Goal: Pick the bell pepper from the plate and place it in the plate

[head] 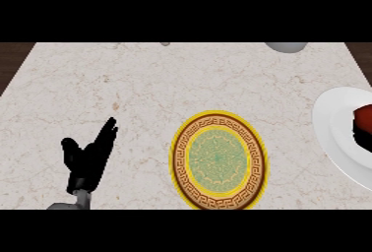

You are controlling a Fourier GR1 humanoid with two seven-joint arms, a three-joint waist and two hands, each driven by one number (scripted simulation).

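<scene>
A red bell pepper (364, 116) lies on a white plate (335, 128) at the right edge of the head view, cut off by the frame. A black part of my right hand (362, 138) shows right against the pepper's near side; most of that hand is out of view. An ornate plate (218, 160) with a yellow rim, brown key-pattern band and green centre sits in the middle near the front, with nothing on it. My left hand (87, 155) rests open at the lower left, fingers pointing up, well away from both plates.
A pale rounded object (287, 47) stands at the counter's far edge, and a small grey item (166, 44) sits further left along it. The marble counter (131, 83) ends in dark strips at the far left and right corners.
</scene>
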